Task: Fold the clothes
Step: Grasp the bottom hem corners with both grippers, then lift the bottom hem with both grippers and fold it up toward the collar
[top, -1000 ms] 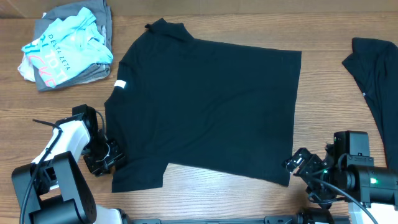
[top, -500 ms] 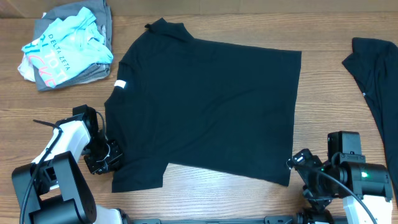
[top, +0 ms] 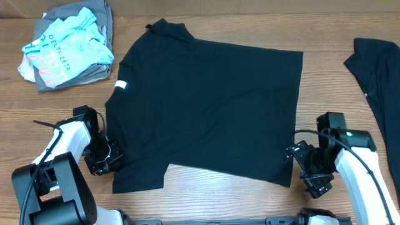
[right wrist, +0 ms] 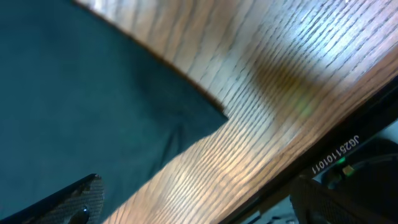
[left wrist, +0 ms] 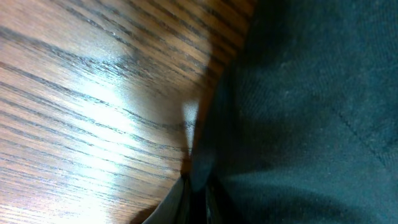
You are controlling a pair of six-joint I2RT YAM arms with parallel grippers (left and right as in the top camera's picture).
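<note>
— Left end effector (top: 111, 156): how does it stand?
— Its two fingertips (left wrist: 198, 208) meet at the bottom of the left wrist view. They are pinched on a raised fold at the edge of the black T-shirt (top: 206, 106). Most of each finger is cut off by the frame.
— Where does the shirt lie?
— It is spread flat in the middle of the wooden worktop (top: 219, 197), with its white tag (top: 120, 85) toward the left side.
— And the right end effector (top: 304, 167)?
— Its jaws are wide apart, just beside the shirt's lower right corner. Whether it touches the cloth cannot be told. Its wrist view is blurred and shows both fingers, at the lower left and lower right.
— Anything else?
— A pile of clothes (top: 65, 47), grey and light blue, sits at the far left corner. A dark garment (top: 378, 81) at the right edge is cut off by the frame.
</note>
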